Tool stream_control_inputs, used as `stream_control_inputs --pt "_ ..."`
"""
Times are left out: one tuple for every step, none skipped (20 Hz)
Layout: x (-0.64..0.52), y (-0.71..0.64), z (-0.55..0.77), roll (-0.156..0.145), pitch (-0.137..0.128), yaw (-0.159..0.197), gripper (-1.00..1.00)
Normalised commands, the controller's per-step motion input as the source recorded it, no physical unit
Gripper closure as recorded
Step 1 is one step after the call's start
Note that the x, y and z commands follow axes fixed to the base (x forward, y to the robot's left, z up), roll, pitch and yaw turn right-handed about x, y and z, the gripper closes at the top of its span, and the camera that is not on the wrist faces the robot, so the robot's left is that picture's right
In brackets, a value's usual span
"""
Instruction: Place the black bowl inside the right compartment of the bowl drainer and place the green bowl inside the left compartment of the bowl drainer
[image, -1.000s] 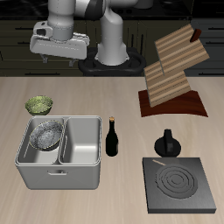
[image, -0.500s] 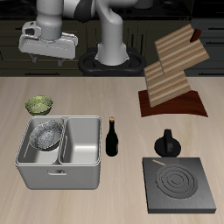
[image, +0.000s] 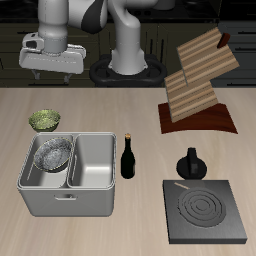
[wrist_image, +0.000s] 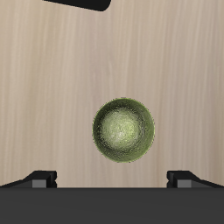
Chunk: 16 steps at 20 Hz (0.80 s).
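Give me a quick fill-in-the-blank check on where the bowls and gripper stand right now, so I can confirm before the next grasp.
1. The black bowl lies inside a well of the bowl drainer; the other well is ____.
2. The green bowl rests on the ____, behind the drainer.
3. The gripper hangs above the green bowl with its jaws ____.
4. The dark bottle stands ____ beside the drainer.

Missing words: empty; table; open; upright

High frontal exterior view, wrist view straight down, both sharing green bowl (image: 43, 120) (wrist_image: 125, 129)
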Motion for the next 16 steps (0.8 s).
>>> stream_control_inputs --pt "0.14 -0.07 -0.31 -0.034 0.017 0.022 -1.0" --pt "0.16 -0.17 -0.35 -0.031 0.026 -0.032 -1.0" --pt "0.17 -0.02 -0.35 -0.007 0.04 -0.013 -1.0" --pt "0.28 -0.15 -0.64 -0.035 0.089 -0.039 -1.0" --pt "0.18 0.04 -0.35 0.003 0.043 -0.042 -1.0" --pt "0.14 0.07 -0.35 -0.015 0.012 0.03 -1.0" --pt "0.17 0.02 -0.43 0.006 0.067 0.049 -1.0" --pt "0.13 0.2 -0.43 0.03 0.029 -0.032 -1.0" --pt "0.12 0.2 -0.3 -0.007 0.018 0.034 -1.0" --pt "0.18 0.18 -0.45 0.051 0.08 0.021 -1.0" --pt "0.2 0.22 -0.5 -0.017 0.05 0.016 -1.0" --pt "0.08 0.05 -0.22 -0.001 0.03 -0.029 -1.0" --pt "0.13 0.27 -0.43 0.047 0.067 0.018 -1.0" --pt "0.26 0.02 -0.83 -0.027 0.088 -0.028 -1.0" --pt "0.12 0.09 -0.44 0.009 0.069 -0.045 -1.0" --pt "0.11 0.05 -0.43 0.011 0.057 -0.001 -1.0"
